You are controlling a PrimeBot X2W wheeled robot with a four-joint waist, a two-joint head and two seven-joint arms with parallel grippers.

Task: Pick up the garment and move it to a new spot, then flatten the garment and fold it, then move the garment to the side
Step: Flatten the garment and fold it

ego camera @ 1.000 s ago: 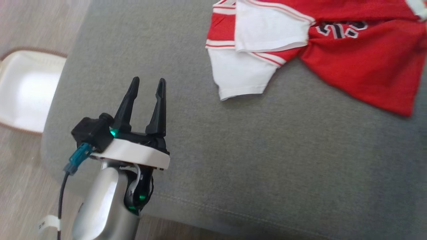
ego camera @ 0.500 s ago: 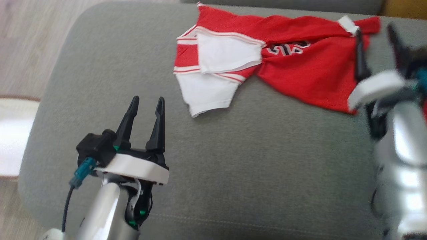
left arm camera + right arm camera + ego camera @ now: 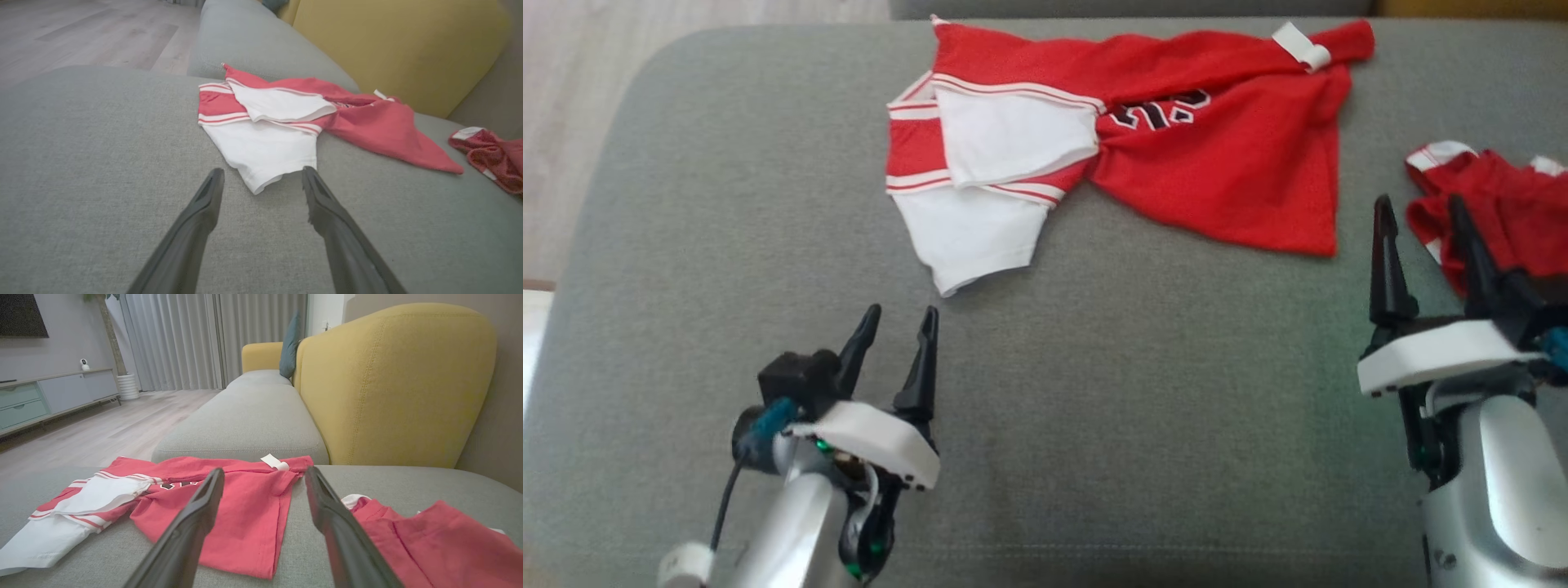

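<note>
Surface: a grey sofa seat cushion (image 3: 1176, 392) in a coarse woven fabric, with rounded corners and a stitched seam along its near edge. Behind it rises a yellow backrest (image 3: 392, 384), smooth and bulging, and a second grey seat runs on toward a teal pillow (image 3: 291, 343). Room: pale wood-plank floor (image 3: 81, 32), grey pleated curtains (image 3: 184, 339), and a low cabinet (image 3: 49, 396) with drawers along the far wall. A dark screen (image 3: 20, 314) above the cabinet is cut off by the frame edge. The jersey (image 3: 1217, 171) lies on the far half of the cushion. It is thin red mesh, rumpled and twisted at the middle, with its right hem lying fairly flat. Its white sleeve (image 3: 972, 233) has red-striped trim and points toward me, and a white tab (image 3: 1300, 45) sits at its far right corner. Its black-and-white lettering (image 3: 1160, 110) is bunched into a fold and unreadable. A second red garment (image 3: 1503, 204) lies crumpled at the right and runs out of frame, so its shape is unclear. My left gripper (image 3: 901, 314) is over bare cushion near the sleeve tip, fingers spread and holding nothing. My right gripper (image 3: 1417, 204) is likewise spread and empty, aimed between the jersey's hem and the crumpled garment. One finger overlaps that garment in the head view, and I cannot tell if they touch.
</note>
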